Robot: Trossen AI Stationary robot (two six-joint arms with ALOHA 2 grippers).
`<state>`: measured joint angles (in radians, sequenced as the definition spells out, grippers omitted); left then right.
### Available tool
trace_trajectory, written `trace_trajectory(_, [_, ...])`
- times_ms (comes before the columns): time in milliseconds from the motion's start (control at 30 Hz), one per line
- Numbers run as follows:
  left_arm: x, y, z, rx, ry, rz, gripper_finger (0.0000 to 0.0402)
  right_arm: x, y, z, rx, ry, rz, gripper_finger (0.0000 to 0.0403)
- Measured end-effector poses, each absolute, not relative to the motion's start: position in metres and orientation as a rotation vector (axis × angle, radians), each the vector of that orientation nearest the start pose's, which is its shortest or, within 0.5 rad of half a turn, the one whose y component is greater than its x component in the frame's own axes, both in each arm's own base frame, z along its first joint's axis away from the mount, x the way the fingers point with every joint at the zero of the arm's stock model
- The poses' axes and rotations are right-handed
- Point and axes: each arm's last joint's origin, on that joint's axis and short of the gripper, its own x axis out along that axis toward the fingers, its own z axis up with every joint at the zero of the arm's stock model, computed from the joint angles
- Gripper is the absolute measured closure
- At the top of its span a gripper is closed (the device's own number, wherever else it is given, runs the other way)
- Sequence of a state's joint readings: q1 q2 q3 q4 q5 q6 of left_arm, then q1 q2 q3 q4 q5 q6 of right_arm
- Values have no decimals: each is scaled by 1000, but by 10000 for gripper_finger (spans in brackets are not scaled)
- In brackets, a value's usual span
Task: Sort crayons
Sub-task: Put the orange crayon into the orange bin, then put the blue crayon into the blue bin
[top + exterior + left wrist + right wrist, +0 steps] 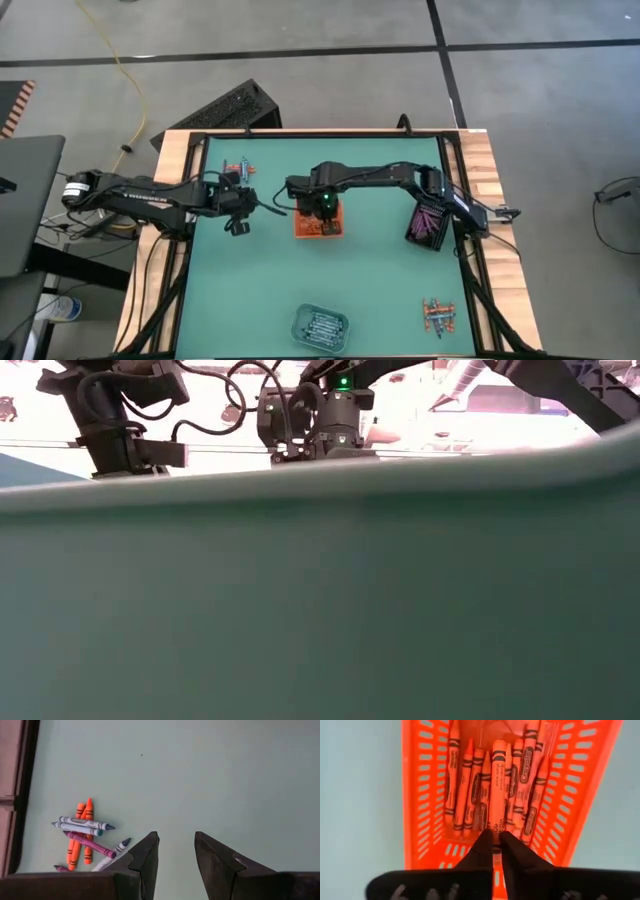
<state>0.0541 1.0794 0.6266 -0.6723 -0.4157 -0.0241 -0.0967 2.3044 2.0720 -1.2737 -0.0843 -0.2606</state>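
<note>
Right end effector (494, 840): I'm over the orange tray (422, 795), tips pinching an orange crayon (497, 785), barely parted.
Crayon axis: straight ahead of me, along the tray.
Left end effector (175, 851): half open, empty; loose crayons (82, 832) beside it on the desk (200, 770).

Even, soft light overhead — low view's background blown out, its foreground mat (320, 600) blurred.

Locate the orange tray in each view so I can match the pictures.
High view: orange tray at table centre, under the right hand.
Low view: not visible; the green mat's edge hides it.
Left wrist view: not in it.
Right wrist view: fills the middle, orange crayons inside.
Shared landmark: the right hand, directly over the tray.
</note>
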Motion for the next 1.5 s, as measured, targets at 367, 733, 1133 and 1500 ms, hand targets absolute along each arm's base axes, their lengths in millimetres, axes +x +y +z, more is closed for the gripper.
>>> trace_trajectory(367, [182, 22, 198, 146, 1109, 430, 284, 447, -43, 212, -68, 1518, 181, 266])
trace_trajectory(733, [178, 50, 199, 96, 1102, 583, 284, 409, -16, 309, -142, 1331, 25, 234])
trace_trajectory(1133, [156, 122, 199, -203, 1009, 794, 284, 337, 71, 388, -95, 1178, -2, 243])
trace_trajectory(1500, [141, 160, 162, -387, 1192, 878, 284, 305, 150, 388, -249, 1136, -24, 243])
